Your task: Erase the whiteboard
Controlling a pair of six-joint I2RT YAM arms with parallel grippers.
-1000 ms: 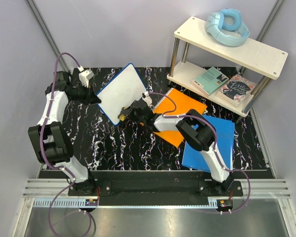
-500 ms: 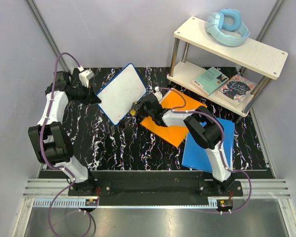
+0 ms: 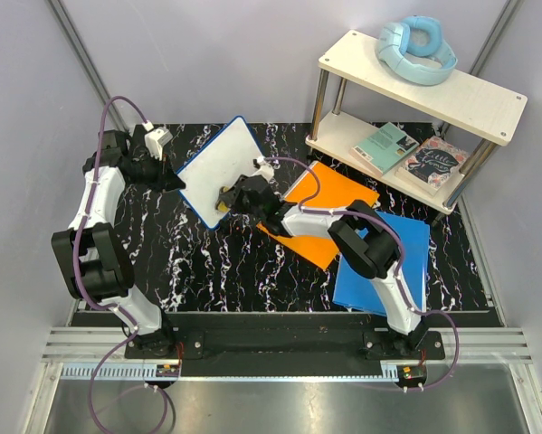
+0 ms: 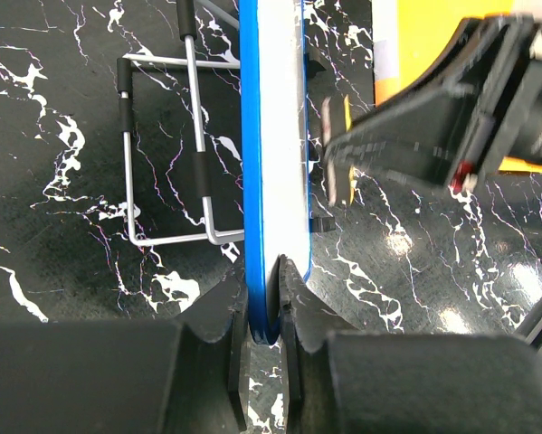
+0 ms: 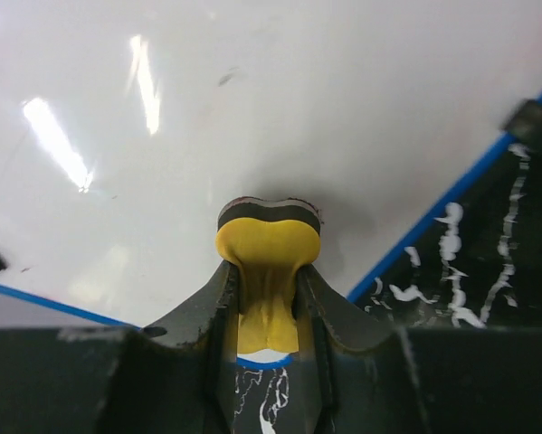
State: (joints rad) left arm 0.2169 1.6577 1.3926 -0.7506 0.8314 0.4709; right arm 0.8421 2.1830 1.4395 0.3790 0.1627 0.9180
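The whiteboard [image 3: 218,163], white with a thin blue frame, stands tilted on the black marble table at the back left; no marker text shows on its face. My left gripper [image 3: 173,179] is shut on its left edge, seen edge-on in the left wrist view [image 4: 272,136], gripper [image 4: 263,312]. My right gripper [image 3: 230,199] is shut on a yellow eraser [image 3: 223,201] with a dark felt pad, pressed against the board's lower part. In the right wrist view the eraser [image 5: 268,249] sits squeezed between the fingers of the gripper [image 5: 267,312], against the white board face [image 5: 252,108].
An orange folder [image 3: 320,212] and a blue folder [image 3: 384,262] lie right of the board. A white two-tier shelf [image 3: 415,90] at the back right holds light blue headphones [image 3: 417,50] and books [image 3: 406,154]. A wire stand [image 4: 162,154] lies behind the board.
My right gripper with the eraser swung right off the board toward the orange folder, then came back left onto the board's lower face. The left arm held still.
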